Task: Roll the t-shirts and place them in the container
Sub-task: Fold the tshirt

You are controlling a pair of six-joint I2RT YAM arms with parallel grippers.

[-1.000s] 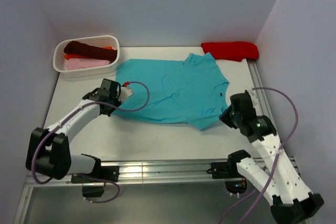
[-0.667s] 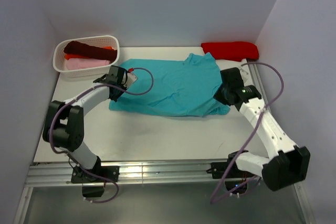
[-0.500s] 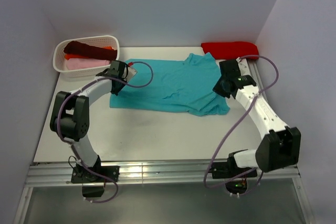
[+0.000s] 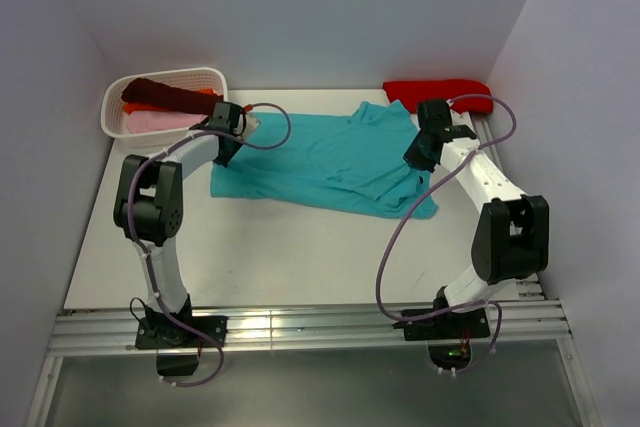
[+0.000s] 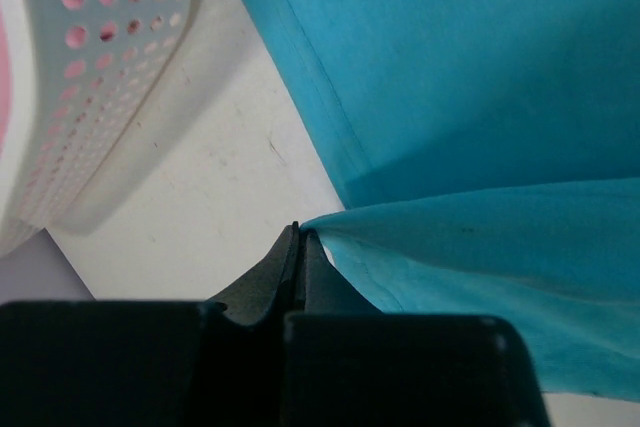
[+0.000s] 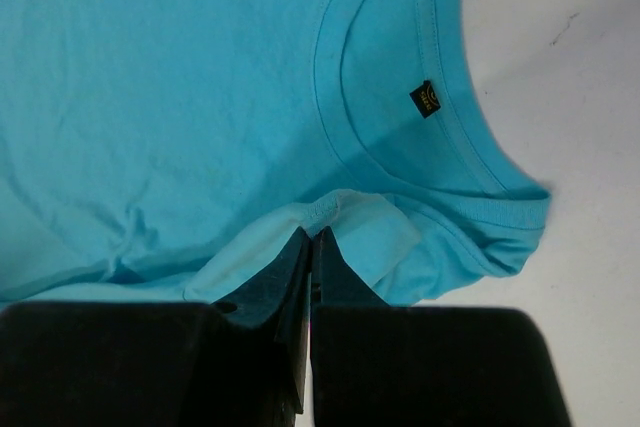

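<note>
A teal t-shirt (image 4: pixel 320 162) lies across the middle of the table, its near edge folded back over itself. My left gripper (image 4: pixel 226 137) is shut on the shirt's left hem corner (image 5: pixel 330 219) beside the basket. My right gripper (image 4: pixel 420 152) is shut on a fold of the shirt's sleeve hem (image 6: pixel 340 209) just below the round neck (image 6: pixel 400 97) with its black label. A red t-shirt (image 4: pixel 440 95) lies folded at the back right. A maroon one (image 4: pixel 165 95), an orange one (image 4: pixel 205 93) and a pink one (image 4: pixel 160 121) lie in the basket.
A white perforated basket (image 4: pixel 215 77) stands at the back left, close to my left gripper; its wall shows in the left wrist view (image 5: pixel 100 97). Walls close in the table at the back and both sides. A metal rail (image 4: pixel 300 332) runs along the near edge.
Both grippers have carried the shirt's near edge away from me, toward the back, folding it over the shirt. Both arms have stretched out far over the table.
</note>
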